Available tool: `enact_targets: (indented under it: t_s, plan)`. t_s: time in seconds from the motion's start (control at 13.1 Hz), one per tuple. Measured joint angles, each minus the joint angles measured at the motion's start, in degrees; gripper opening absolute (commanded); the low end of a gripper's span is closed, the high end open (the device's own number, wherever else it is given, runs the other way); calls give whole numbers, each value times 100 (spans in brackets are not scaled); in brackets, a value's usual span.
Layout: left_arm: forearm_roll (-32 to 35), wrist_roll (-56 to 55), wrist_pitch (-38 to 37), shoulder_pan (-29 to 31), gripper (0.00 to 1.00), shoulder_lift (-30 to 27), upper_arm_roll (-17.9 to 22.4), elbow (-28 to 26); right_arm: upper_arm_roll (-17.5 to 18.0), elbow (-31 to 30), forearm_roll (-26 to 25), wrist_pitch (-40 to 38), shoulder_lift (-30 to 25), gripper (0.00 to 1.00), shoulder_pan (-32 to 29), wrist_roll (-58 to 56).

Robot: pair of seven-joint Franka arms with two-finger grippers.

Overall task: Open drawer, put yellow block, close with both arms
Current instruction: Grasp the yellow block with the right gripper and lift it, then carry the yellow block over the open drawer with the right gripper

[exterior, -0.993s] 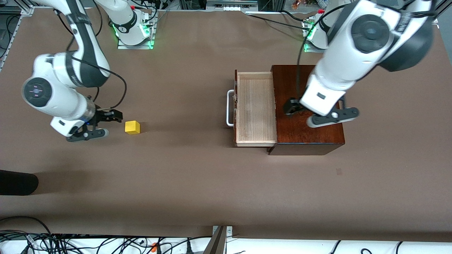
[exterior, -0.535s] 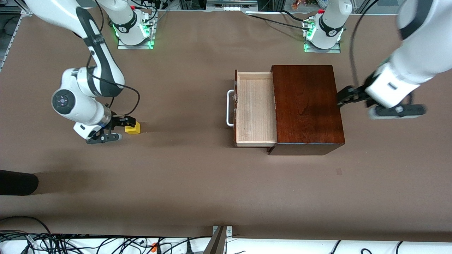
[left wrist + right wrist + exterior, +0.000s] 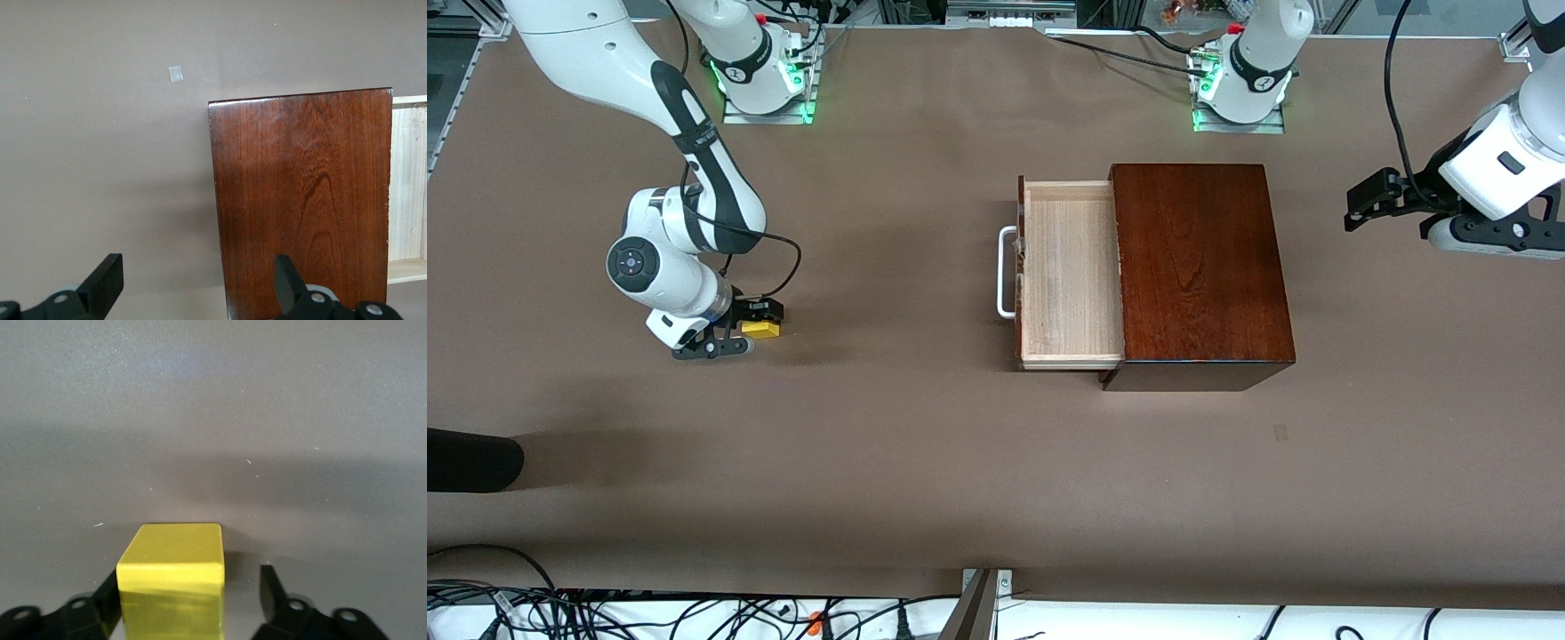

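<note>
The drawer of the dark mahogany box stands pulled out toward the right arm's end, its pale wood tray empty, white handle at its front. The yellow block sits on the table toward the right arm's end. My right gripper is low at the table, open, its fingers on either side of the block, with a gap on one side. My left gripper is open and empty, in the air past the box toward the left arm's end; its wrist view shows the box top.
The brown table mat lies bare between block and drawer. A dark object lies at the table's edge at the right arm's end. Cables run along the edge nearest the camera. A small pale mark is on the mat near the box.
My right gripper has come down and moved over the yellow block, fingers now round it. My left arm has swung off the box top to the left arm's end of the table.
</note>
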Motion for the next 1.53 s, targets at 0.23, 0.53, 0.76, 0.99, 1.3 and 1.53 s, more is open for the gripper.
enact_targets:
  t_s: [0.23, 0.53, 0.76, 0.99, 1.3, 1.53]
  plan:
    - [0, 26, -17, -1, 100, 0, 0, 0, 9, 8, 1, 8, -13, 3, 2, -8]
    - [84, 35, -74, -5, 100, -1, -36, 9, 433, 180, -19, 8, -279, 4, 23, -915]
    - [102, 35, -86, -4, 100, -16, -38, 53, 1120, 408, -75, -49, -553, 4, 93, -1598]
    - [106, 35, -92, -3, 100, -17, -36, 82, 1762, 1225, -653, -734, -630, 4, 376, -1747]
    - [108, 35, -140, -3, 100, -17, -34, 85, 1893, 2810, -1168, -1965, -316, 4, 1778, -1767]
    - [108, 35, -149, -3, 100, -17, -34, 85, 1888, 3923, -1280, -2505, 202, 4, 2505, -1762]
